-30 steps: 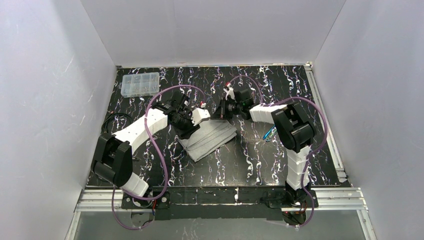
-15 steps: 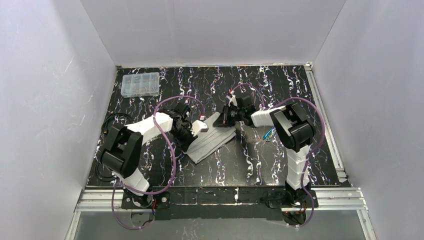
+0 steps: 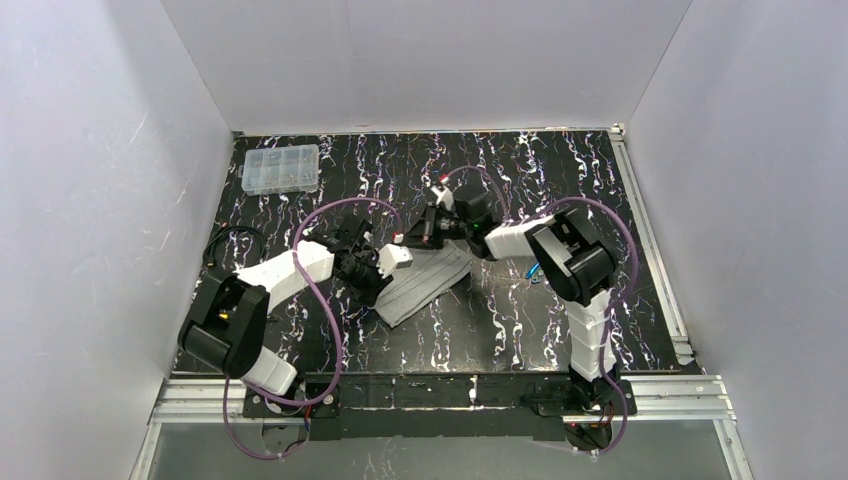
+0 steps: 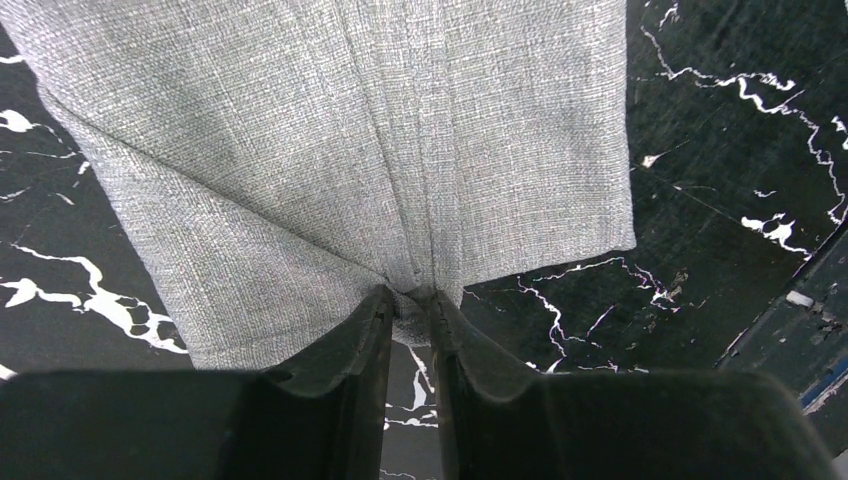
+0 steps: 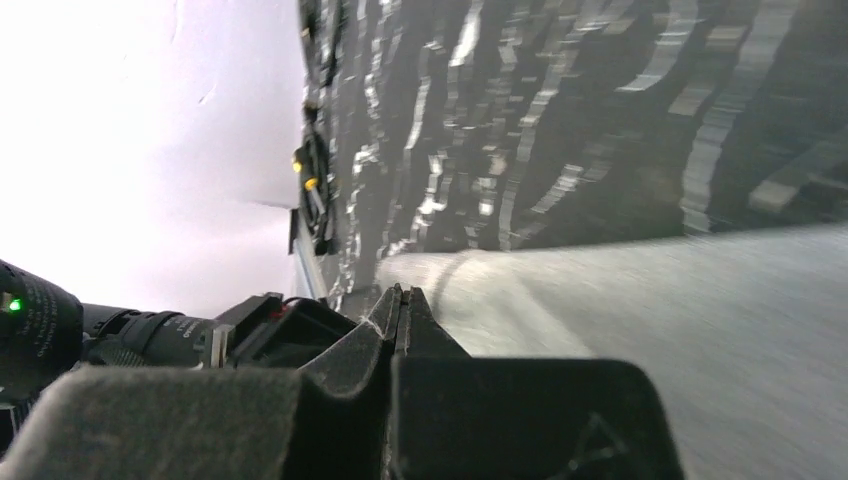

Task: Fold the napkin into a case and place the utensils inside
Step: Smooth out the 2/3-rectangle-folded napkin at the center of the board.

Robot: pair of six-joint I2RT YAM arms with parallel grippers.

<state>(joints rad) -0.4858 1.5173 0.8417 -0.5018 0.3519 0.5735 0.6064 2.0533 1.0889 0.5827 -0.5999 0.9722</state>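
Note:
The light-grey napkin (image 3: 430, 282) lies folded into a narrow layered strip at the table's middle. My left gripper (image 3: 386, 264) is at its near-left end. In the left wrist view it (image 4: 410, 302) is shut on a pinched bit of the napkin's (image 4: 350, 150) edge. My right gripper (image 3: 414, 238) is at the strip's far-left corner. In the right wrist view its jaws (image 5: 400, 293) are shut at the end of the cloth (image 5: 650, 330), with nothing between them. A bit of a blue utensil (image 3: 535, 268) shows beside the right arm; the other utensils are hidden.
A clear plastic compartment box (image 3: 281, 168) stands at the back left. A black cable loop (image 3: 232, 243) lies by the left wall. Purple cables arch over both arms. The left arm's wrist (image 5: 150, 335) is close beside my right gripper.
My right gripper has moved left across the napkin's far corner, and the cloth lies about as wide as before. My left gripper has drawn slightly nearer and stays shut on the edge.

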